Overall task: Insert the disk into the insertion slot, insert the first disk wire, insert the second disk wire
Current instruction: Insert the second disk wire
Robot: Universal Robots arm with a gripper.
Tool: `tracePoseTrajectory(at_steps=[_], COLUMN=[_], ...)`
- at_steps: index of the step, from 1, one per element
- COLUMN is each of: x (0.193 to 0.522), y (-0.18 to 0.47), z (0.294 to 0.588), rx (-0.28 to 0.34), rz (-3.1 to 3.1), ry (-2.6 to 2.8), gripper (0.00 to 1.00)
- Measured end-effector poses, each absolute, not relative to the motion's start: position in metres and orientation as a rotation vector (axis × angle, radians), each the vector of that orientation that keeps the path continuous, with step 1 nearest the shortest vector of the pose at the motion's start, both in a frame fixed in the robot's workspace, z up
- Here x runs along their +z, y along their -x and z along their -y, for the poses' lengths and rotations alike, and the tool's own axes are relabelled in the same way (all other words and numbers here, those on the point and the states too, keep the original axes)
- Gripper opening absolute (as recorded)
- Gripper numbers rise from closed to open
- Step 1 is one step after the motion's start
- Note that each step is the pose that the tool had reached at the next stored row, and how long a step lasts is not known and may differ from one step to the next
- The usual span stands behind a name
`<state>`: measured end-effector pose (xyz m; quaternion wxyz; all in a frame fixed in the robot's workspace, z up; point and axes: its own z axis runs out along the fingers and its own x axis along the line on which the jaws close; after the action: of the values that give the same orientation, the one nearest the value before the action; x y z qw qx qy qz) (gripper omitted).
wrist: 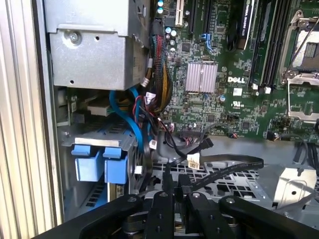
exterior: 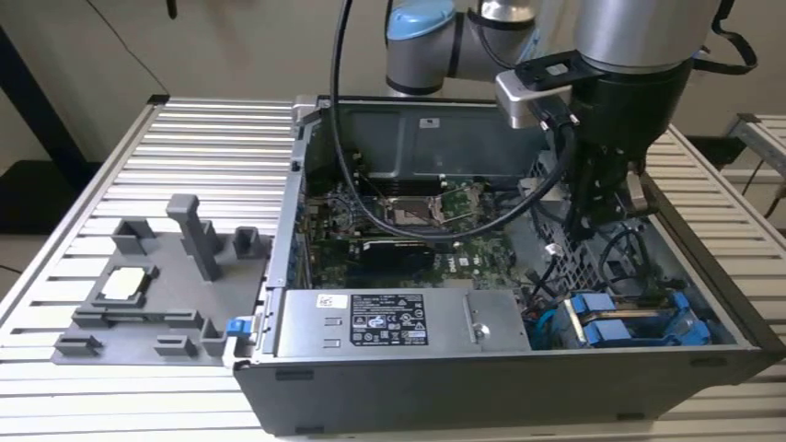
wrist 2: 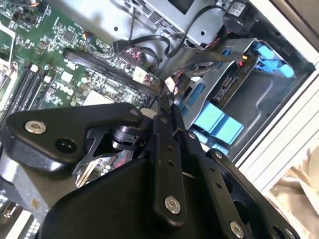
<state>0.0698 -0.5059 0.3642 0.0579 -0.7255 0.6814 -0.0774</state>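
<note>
Arm [exterior: 627,55] reaches steeply downward in the exterior view; gripper [wrist: 172,191] fingers stand close together in both wrist views.

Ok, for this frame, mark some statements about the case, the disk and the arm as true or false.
1. The open computer case lies on a slatted metal table. True.
2. The disk, in its blue carrier, sits on the grey fixture tray. False: it sits in the insertion slot, at the case's corner on the exterior view's right.
3. The gripper hangs over the fixture tray. False: it reaches down into the case, close to the insertion slot.
4. The silver box with the sticker is inside the case, beside the disk. True.
5. Loose cables run between that silver box and the motherboard. True.
</note>
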Motion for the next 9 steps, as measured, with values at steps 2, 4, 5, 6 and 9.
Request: tracePoseTrajectory(at_steps=[2,4,5,6,9], x=[0.364,0.364,0.364,0.364,0.364], y=[-0.074,-0.078,-0.08,-0.082,-0.085], z=[0.508,0.511,0.513,0.515,0.521], rx=[-0.229,-0.223,-0.22,-0.217,-0.208], rz=[-2.068,-2.071,-2.072,-2.074,-2.078], ry=[2.202,2.205,2.207,2.208,2.213], gripper=[0.16,0.16,0.16,0.16,0.16])
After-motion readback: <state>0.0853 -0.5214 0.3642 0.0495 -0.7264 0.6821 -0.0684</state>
